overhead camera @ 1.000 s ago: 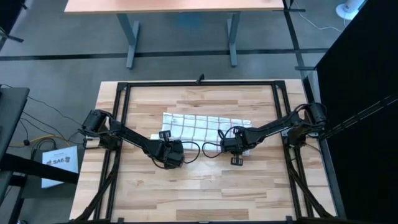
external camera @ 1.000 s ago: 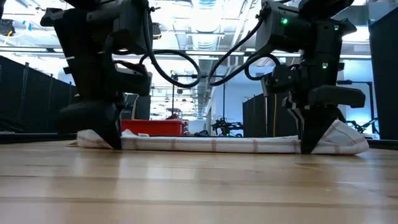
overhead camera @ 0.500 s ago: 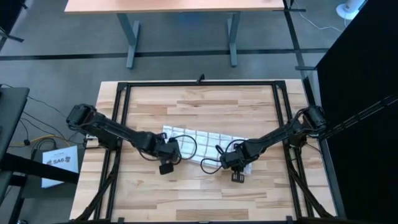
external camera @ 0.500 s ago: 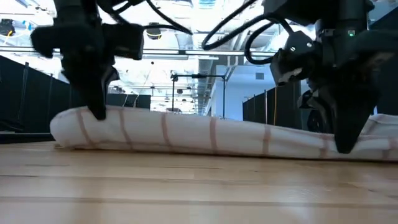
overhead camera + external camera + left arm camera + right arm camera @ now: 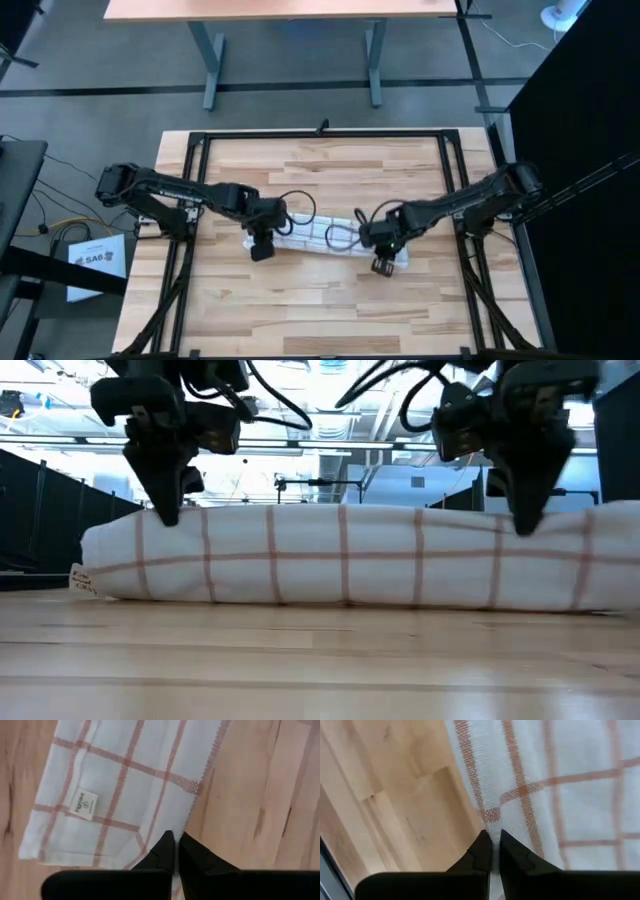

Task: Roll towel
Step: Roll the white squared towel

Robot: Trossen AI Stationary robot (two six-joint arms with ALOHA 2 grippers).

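The white towel with a thin red-brown grid shows as a narrow band across the table's middle in the high view. In the low view it is a tall band whose lower edge rests on the table. Its small white tag is near the left end and also shows in the low view. My left gripper is shut on the towel at its left end. My right gripper is shut on it at its right end. My left gripper pinches the towel's hemmed edge between its two fingers, coming from above and pointing down. The held edge is raised; the cloth falls from it to the table. My right gripper pinches the towel's edge between its two fingers, from above, pointing down. The held edge is raised, and the top edge runs nearly straight between the two grippers.
A black metal frame rims the wooden table. Cables loop from both wrists over the towel. Bare wood lies toward the near and far edges. Another table stands beyond the far edge.
Both grippers have risen with the towel's edge, staying shut. The towel lay spread flat toward the far side. It has been drawn toward the near edge and gathered into a narrow band, and it stands taller in the low view.
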